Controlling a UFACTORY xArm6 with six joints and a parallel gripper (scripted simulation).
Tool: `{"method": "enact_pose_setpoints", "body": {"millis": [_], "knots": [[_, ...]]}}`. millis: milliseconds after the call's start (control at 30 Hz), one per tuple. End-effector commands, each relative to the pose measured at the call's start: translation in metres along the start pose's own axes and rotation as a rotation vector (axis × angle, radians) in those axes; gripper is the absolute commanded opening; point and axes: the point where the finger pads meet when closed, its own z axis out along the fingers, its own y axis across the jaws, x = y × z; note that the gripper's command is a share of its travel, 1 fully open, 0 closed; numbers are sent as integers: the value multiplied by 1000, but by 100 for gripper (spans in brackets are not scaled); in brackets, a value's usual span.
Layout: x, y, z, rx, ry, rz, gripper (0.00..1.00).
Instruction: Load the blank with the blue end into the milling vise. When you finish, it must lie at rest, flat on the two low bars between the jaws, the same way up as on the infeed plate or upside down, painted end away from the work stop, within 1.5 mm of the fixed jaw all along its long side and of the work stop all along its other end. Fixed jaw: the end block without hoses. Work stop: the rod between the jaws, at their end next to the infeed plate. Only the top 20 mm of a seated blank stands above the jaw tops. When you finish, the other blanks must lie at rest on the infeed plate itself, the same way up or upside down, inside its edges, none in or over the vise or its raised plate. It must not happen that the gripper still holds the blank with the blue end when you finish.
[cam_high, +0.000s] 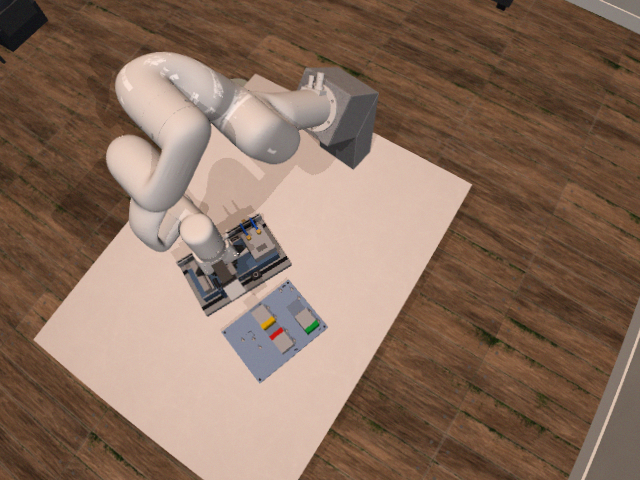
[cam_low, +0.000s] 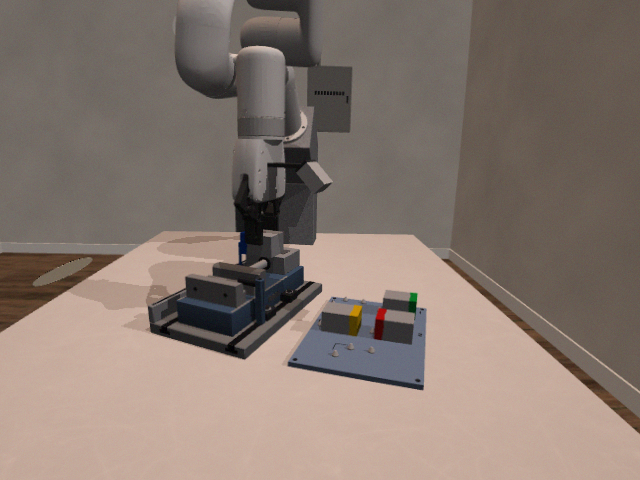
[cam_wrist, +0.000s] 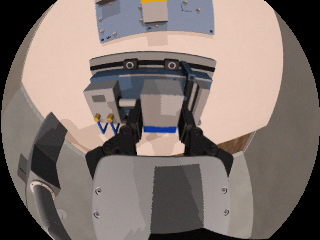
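Observation:
My gripper (cam_high: 224, 270) (cam_low: 256, 233) (cam_wrist: 160, 108) is shut on the blank with the blue end (cam_low: 272, 241) (cam_wrist: 161, 102). It holds the blank above the vise. The blue end (cam_wrist: 160, 129) points away from the infeed plate. In the wrist view the blank covers the middle of the vise, and its long sides run roughly along the jaws. The fixed jaw (cam_low: 214, 290) stands at the vise end without hoses. The block with hoses (cam_high: 261, 245) (cam_low: 287, 261) (cam_wrist: 102, 100) is opposite. A dark blue post (cam_low: 260, 300) (cam_wrist: 189, 73) rises at the infeed side. The low bars are hidden.
The infeed plate (cam_high: 248, 356) (cam_low: 356, 369) lies beside the vise. It bears the yellow-ended blank (cam_high: 262, 314) (cam_low: 337, 317) (cam_wrist: 155, 12), the red-ended blank (cam_high: 283, 342) (cam_low: 398, 326) and the green-ended blank (cam_high: 306, 317) (cam_low: 397, 300), with small pegs around them. Blue hoses (cam_wrist: 101, 128) stand beside the gripper.

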Motion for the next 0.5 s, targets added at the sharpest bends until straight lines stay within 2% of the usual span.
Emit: {"method": "enact_pose_setpoints", "body": {"millis": [0, 67, 300, 467], "knots": [[-20, 18, 1, -1, 5, 0, 0], [-30, 25, 1, -1, 5, 0, 0], [-30, 25, 1, -1, 5, 0, 0], [-48, 40, 2, 0, 3, 0, 0]]}}
